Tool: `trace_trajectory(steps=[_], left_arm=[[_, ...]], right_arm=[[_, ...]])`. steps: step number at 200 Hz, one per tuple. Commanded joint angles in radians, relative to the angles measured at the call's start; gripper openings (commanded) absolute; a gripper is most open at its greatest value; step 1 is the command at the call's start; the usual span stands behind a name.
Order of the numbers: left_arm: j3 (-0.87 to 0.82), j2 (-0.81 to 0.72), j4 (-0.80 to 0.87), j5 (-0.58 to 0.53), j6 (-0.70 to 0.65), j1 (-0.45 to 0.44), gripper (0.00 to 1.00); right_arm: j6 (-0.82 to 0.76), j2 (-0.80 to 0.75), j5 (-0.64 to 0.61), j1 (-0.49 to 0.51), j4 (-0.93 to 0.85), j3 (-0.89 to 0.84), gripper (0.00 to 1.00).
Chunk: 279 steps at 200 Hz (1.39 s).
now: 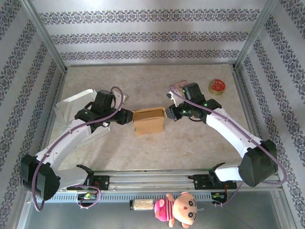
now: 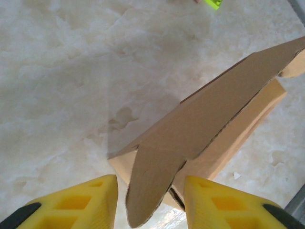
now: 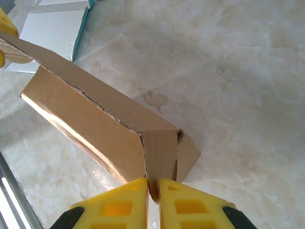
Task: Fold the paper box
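Right gripper pinches the box at mid table; left gripper sits half open around a flap. We should centre that flap, close squarely, then fold without crushing.

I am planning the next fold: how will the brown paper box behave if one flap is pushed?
The box probably bends easily: its thin flap is bent at a crease. It is likely light, since the walls look thin. Pushed from one side, it may slide on the smooth table unless the right tool, pinching one edge, holds it.
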<state>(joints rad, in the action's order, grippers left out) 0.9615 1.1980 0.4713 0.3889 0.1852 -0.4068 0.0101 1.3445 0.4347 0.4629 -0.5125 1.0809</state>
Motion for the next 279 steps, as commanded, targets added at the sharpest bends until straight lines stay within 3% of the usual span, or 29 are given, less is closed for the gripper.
trace_trajectory(steps=[1, 124, 279], left_arm=[[-0.005, -0.024, -0.047, 0.024, 0.024, -0.015, 0.45], [0.028, 0.026, -0.023, 0.027, 0.076, -0.018, 0.11], [0.053, 0.04, -0.027, -0.001, 0.088, -0.054, 0.09]], right_arm=[[0.028, -0.001, -0.001, 0.015, -0.027, 0.026, 0.15], [0.13, 0.012, 0.007, 0.019, -0.033, 0.053, 0.15], [0.451, 0.057, 0.099, -0.003, -0.057, 0.132, 0.14]])
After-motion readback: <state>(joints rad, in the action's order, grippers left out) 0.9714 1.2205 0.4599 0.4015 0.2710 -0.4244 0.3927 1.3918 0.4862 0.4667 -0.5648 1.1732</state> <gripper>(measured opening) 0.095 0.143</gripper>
